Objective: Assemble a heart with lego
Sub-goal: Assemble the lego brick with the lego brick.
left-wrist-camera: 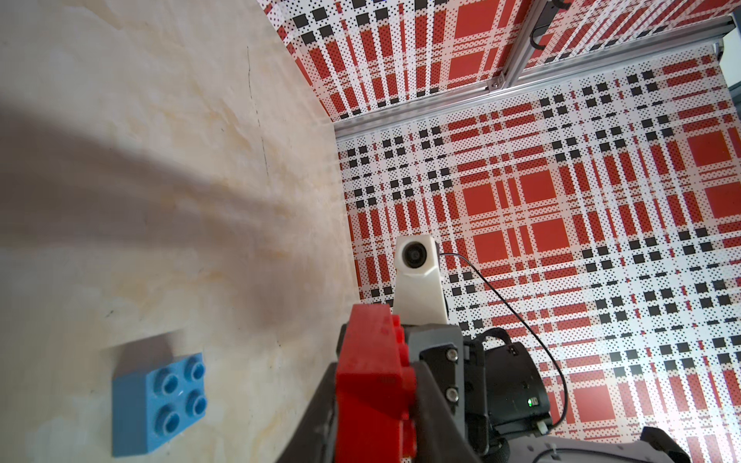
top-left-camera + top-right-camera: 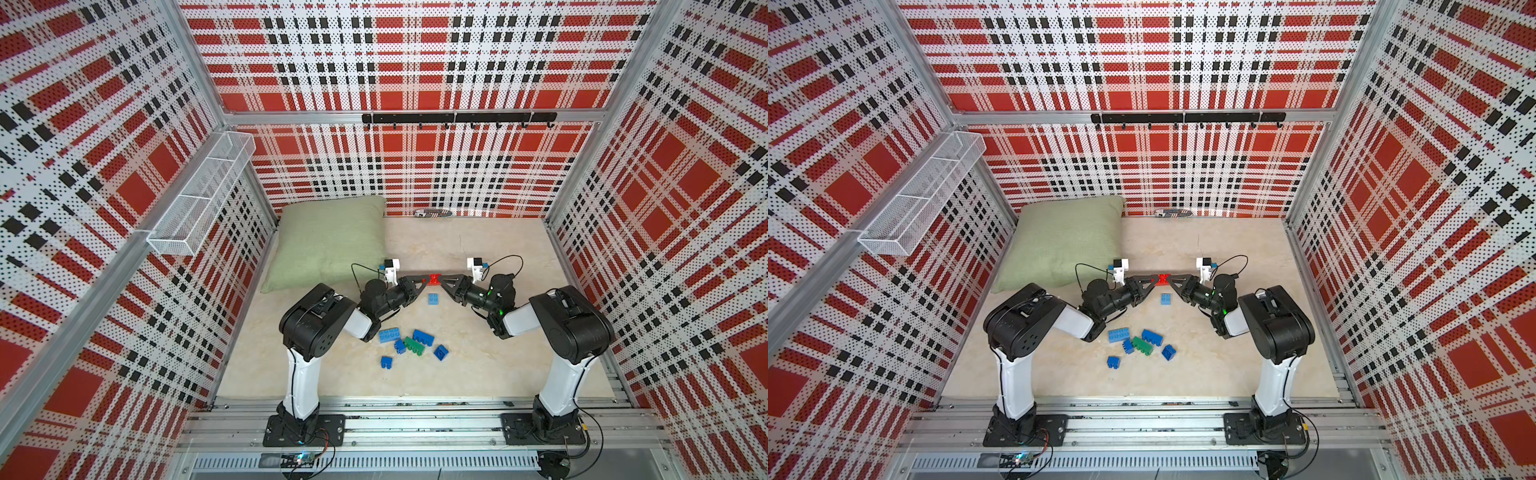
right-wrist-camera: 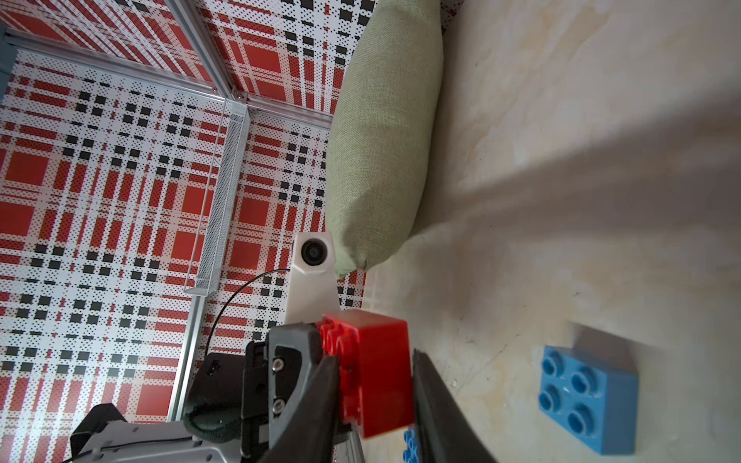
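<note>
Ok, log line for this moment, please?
left gripper: shut on red brick | right gripper: shut on same brick, aloft | light blue brick on table below | other bricks loose | assembly: none visible

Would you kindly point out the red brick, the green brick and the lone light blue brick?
red brick (image 3: 381, 360): right wrist view, smooth side face.
green brick (image 2: 414, 345): a top view, middle of its body.
light blue brick (image 1: 182, 392): left wrist view, studded top.

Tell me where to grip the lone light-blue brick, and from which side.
Probably best to pinch two opposite side walls of the light-blue brick, coming straight down from above. It lies flat, studs up and alone, so its smooth walls all look reachable.
</note>
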`<state>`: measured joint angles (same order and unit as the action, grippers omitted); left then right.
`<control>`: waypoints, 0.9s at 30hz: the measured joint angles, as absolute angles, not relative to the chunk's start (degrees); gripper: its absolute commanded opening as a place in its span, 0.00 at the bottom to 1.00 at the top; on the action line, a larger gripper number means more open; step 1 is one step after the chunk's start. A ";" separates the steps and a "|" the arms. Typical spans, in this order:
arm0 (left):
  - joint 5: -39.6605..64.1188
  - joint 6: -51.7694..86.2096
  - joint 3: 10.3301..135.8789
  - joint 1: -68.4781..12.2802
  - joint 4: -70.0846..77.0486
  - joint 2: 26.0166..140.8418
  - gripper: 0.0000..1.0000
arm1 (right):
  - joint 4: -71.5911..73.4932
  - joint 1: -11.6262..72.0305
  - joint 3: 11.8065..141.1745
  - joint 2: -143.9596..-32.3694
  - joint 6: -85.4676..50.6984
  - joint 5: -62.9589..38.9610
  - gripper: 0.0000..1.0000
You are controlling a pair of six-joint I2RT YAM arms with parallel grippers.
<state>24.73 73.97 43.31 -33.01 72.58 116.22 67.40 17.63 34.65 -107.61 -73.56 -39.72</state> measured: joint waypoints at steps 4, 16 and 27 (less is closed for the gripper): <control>24.58 73.56 44.31 -33.43 71.66 118.04 0.41 | 67.26 17.02 34.22 -108.97 -72.69 -39.88 0.30; 21.52 65.71 44.34 -32.97 60.99 117.97 0.47 | 67.22 16.10 34.11 -113.71 -71.05 -39.94 0.29; 20.34 60.80 47.20 -32.86 55.35 117.86 0.43 | 65.87 15.97 34.33 -115.39 -69.04 -40.03 0.30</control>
